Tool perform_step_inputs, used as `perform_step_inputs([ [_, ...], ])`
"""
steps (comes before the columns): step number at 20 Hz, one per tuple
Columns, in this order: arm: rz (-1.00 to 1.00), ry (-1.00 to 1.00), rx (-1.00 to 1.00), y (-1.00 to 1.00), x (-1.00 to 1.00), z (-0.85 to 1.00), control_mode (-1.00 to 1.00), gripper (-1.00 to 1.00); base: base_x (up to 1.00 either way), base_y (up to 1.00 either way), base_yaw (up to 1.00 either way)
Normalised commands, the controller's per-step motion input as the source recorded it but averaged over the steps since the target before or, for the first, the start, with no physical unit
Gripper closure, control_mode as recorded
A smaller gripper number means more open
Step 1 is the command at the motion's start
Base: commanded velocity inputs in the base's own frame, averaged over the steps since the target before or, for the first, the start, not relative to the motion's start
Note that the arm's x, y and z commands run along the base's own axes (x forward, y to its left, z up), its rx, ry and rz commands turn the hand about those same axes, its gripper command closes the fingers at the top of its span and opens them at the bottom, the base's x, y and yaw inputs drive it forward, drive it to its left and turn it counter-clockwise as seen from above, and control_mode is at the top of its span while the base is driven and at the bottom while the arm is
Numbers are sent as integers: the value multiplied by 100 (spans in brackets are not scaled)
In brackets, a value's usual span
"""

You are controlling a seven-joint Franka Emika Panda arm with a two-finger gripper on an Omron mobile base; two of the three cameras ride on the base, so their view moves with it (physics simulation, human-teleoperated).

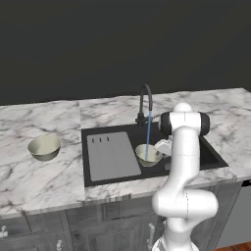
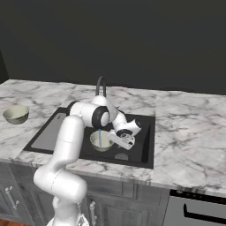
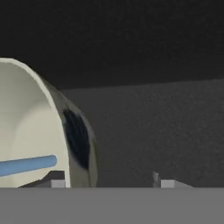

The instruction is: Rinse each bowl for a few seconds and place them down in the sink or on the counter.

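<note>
First bowl [image 1: 148, 155] seated in sink [image 1: 214, 158] under faucet [image 1: 145, 104] stream, touching spread tool [image 3: 109, 183], not pinched; judged rinsed, released. Second bowl [image 1: 44, 147] on countertop [image 1: 39, 179], well apart from tool, unrinsed.

Arm [image 1: 184, 162] hides part of sink [image 1: 211, 157]; bowl [image 3: 39, 131] cropped.

The arm [image 1: 184, 162] is glossy white, built of thick rounded tubular links that swell into bulbous housings at each joint. A dark grey, nearly black band [image 1: 204, 123] rings the joint near its top, and a round black disc [image 2: 104, 117] caps the side of another. The hand [image 2: 125, 133] is a white block with dark trim. Two small grey finger tips [image 3: 58, 183] end it, squared and blunt.
</note>
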Motion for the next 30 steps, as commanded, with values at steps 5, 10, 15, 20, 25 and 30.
perform_step_inputs([
  [5,0,-5,1,0,0,17,-100,-100,0,0,0],
  [10,0,-4,1,0,-3,20,-100,-100,0,0,0],
  [15,0,-5,0,-2,-7,24,-100,-100,0,0,0],
  [20,0,-4,0,-1,-12,29,-100,-100,0,0,0],
  [25,0,-2,1,0,-17,32,-100,-100,0,0,0],
  [30,0,-3,0,0,-22,40,-100,-100,0,0,0],
])
